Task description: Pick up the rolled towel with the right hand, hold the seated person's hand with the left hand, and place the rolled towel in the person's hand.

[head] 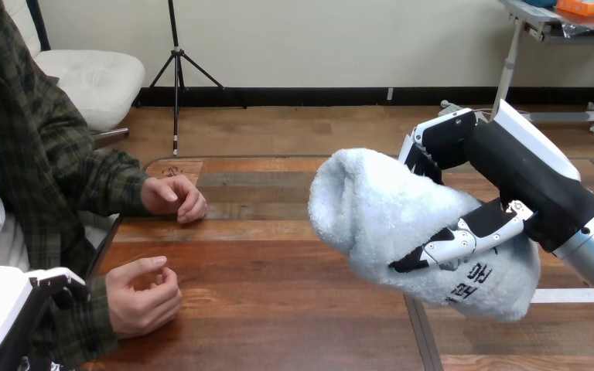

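Over the right side of the wooden table (278, 309), the robot's right hand (514, 166) has the rolled towel (387, 216) in its grasp. The fingers (442, 137) wrap over the far side of the roll and the thumb (472, 232) is pressed across its near side, so the pale, fluffy bundle is clamped between them. The towel lies slanted: its rounded end points toward the table's middle and its other end, which carries some dark print, hangs low near the right forearm. Whether that low end touches the wood I cannot tell. At the left side sits a person with both hands on the table, loosely curled and holding nothing. The person's far hand (173, 198) rests near the table's edge, and the person's near hand (141, 297) lies closer to the robot, with the fingers turned partly upward. Both are well apart from the towel. Down in the left corner the robot's left hand (4, 309) shows its white shell just beside the forearm of the person's near hand. Whether it touches or grips anything I cannot tell.
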You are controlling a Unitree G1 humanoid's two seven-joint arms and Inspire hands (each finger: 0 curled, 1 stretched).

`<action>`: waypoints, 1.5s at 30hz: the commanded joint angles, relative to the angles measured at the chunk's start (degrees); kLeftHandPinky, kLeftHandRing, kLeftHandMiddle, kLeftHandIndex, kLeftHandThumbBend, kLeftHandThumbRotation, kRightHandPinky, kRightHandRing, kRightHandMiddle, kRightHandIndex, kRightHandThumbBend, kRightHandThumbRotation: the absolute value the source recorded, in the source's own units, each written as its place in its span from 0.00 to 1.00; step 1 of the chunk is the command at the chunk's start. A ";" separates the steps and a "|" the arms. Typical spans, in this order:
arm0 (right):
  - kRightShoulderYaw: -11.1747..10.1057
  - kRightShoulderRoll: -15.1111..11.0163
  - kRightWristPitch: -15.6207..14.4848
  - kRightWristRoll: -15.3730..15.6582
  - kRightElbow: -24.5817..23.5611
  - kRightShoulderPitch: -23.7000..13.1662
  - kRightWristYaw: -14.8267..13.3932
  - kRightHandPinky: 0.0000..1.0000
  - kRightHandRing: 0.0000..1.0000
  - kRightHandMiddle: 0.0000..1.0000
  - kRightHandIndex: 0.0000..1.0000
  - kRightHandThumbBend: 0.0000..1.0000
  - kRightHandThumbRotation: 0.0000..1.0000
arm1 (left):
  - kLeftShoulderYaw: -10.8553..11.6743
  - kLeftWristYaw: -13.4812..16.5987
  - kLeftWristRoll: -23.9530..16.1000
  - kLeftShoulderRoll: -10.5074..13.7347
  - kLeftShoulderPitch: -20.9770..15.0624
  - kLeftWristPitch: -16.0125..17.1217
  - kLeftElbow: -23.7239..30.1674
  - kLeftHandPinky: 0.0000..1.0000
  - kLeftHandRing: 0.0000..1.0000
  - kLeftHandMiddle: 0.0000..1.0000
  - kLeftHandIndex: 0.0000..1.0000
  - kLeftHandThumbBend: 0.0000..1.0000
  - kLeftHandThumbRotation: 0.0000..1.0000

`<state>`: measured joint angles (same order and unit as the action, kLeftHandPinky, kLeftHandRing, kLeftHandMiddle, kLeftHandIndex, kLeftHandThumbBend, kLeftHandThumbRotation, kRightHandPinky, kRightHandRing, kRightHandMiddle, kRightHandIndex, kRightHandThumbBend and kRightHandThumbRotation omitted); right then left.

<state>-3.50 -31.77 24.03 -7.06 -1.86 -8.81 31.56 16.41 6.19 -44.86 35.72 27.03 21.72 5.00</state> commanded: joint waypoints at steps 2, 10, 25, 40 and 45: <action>-2.72 -0.81 0.42 -2.20 -1.58 -1.89 0.15 0.11 0.16 0.23 0.29 0.75 0.00 | -0.36 2.01 -1.56 0.45 -2.63 -1.60 2.80 0.58 0.64 0.69 0.73 0.98 0.00; -2.84 -0.33 0.69 -3.42 -0.96 -2.33 1.28 0.10 0.16 0.22 0.28 0.75 0.00 | -1.17 1.26 -3.98 -0.50 -2.90 -5.83 4.18 0.67 0.72 0.75 0.79 1.00 0.04; -2.87 -0.04 0.47 -4.27 -0.78 -2.75 2.36 0.09 0.15 0.22 0.27 0.74 0.00 | -4.29 1.71 -6.92 -1.20 -4.48 -12.44 3.40 0.77 0.84 0.84 0.86 1.00 0.12; -3.05 -0.05 1.42 -2.79 -1.31 -2.69 1.83 0.09 0.14 0.21 0.27 0.75 0.00 | -8.29 -0.39 -9.76 -0.99 -7.36 -19.80 1.60 0.83 0.89 0.89 0.89 1.00 0.20; -3.00 0.00 2.05 -2.54 -1.12 -2.79 1.88 0.09 0.14 0.21 0.26 0.75 0.00 | -9.39 -0.90 -9.76 -0.55 -8.63 -21.21 0.05 0.85 0.90 0.90 0.90 1.00 0.20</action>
<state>-4.47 -31.75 24.29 -9.07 -1.86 -8.79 34.53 8.35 5.37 -53.98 34.20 22.87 1.88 6.15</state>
